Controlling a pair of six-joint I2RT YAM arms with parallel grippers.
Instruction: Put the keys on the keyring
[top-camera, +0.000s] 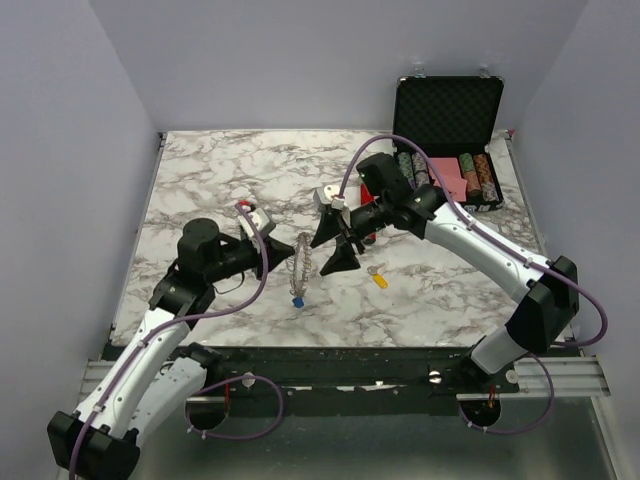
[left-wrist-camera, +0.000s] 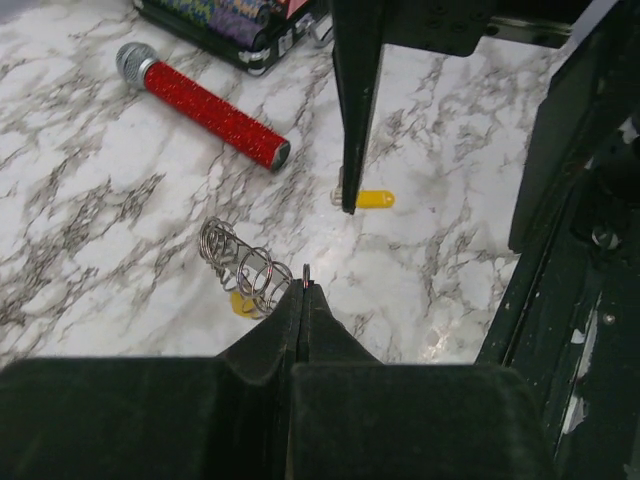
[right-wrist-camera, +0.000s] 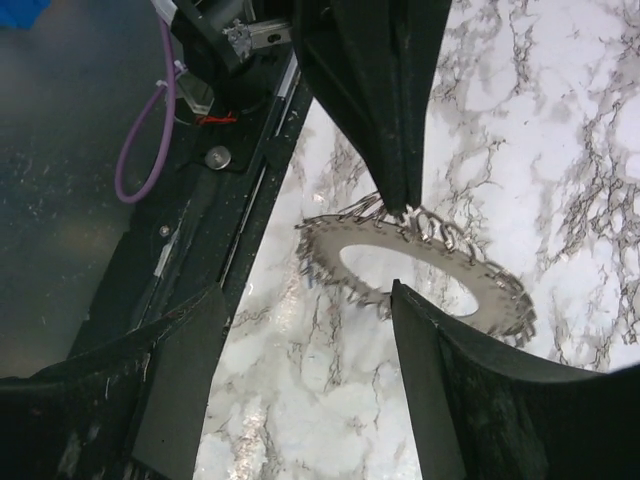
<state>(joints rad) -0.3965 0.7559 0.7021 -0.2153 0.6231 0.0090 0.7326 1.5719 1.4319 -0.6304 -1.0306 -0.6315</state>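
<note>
- the left claw (top-camera: 272, 250) is pinched shut on the rim of the key ring (top-camera: 302, 258) and holds it up on its edge, well above the table (top-camera: 220, 180).
- the right claw (top-camera: 330, 247) is wide open and holds nothing. it hangs just beside the key ring, on the far side from the left claw.
- a blue key (top-camera: 297, 300) sits at the low end of the key ring. it looks hooked on, so i think that one is done.
- in the left wrist view a small yellow bit (left-wrist-camera: 240, 303) peeks out under the wire loops. i cannot tell if it is hooked on or just lying there.
- a yellow key (top-camera: 379, 280) lies flat on the table, near the right claw and apart from the key ring. it is not on yet.
- so the job looks partly done. at least this one key is left to pick up and hook on.
- the right claw is the free one and the close one, so i think it has to grab the key ring before the left claw lets go.
- the key is tiny and flat, so it may be hard to pinch.
</note>
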